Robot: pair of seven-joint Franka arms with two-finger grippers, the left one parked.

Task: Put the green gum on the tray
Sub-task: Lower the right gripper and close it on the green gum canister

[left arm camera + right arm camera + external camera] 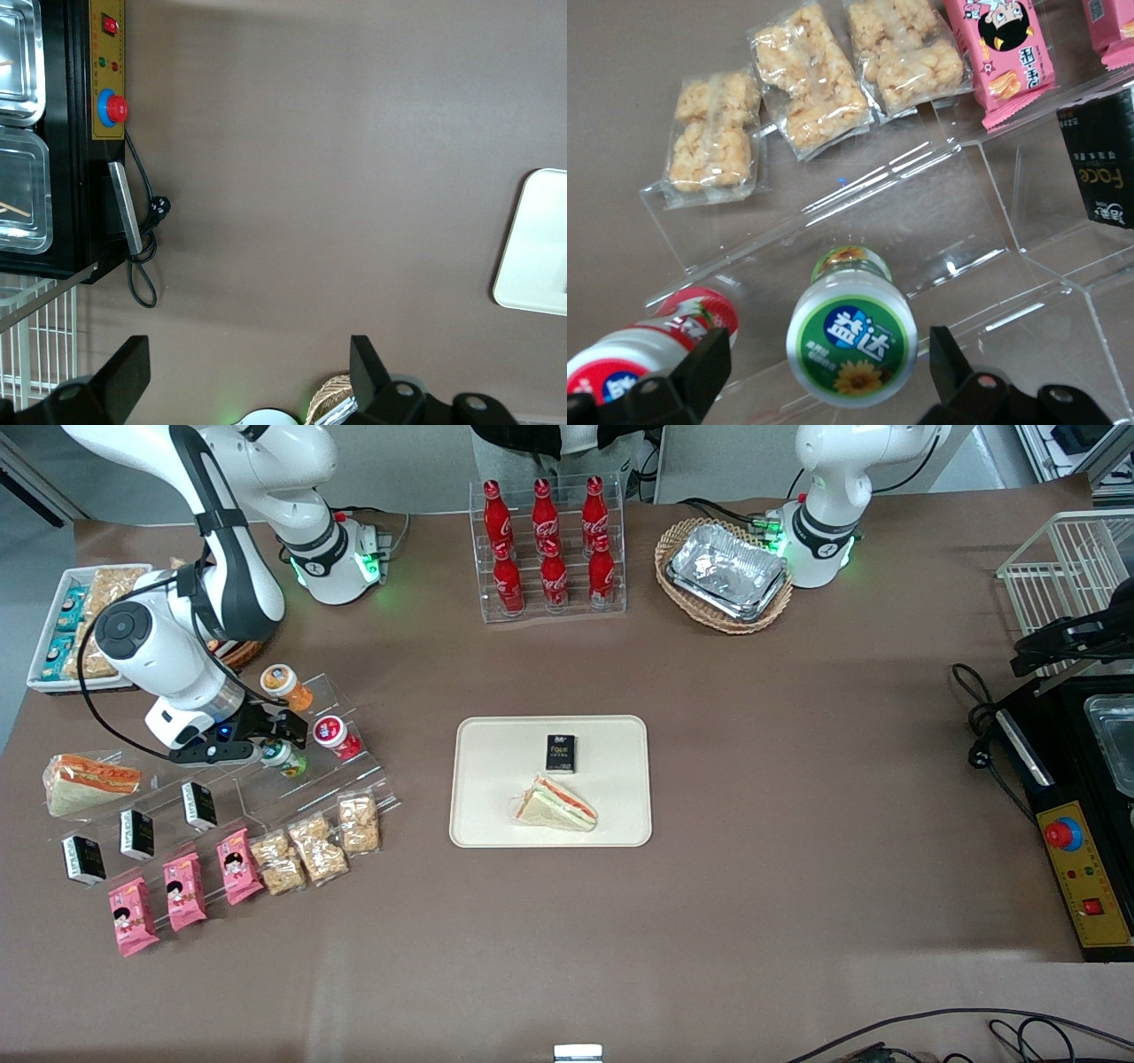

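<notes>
Straddling the green gum (851, 346), parted pincer (824, 376) above clear tiered stand (921, 212)

We see the pincer (273, 751) at the green gum (285, 758) on the clear stand (292, 779); the tray (478, 815) holds a sandwich (556, 804) and a black packet (561, 753).

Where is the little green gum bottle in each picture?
Front view: the green gum sits on the clear stand, at the end effector, beside the red-lidded bottle.
Right wrist view: the green gum stands between the open end effector's fingers, lid facing the camera.
Left wrist view: not in it.
Shared landmark: the red-lidded bottle beside it.
</notes>
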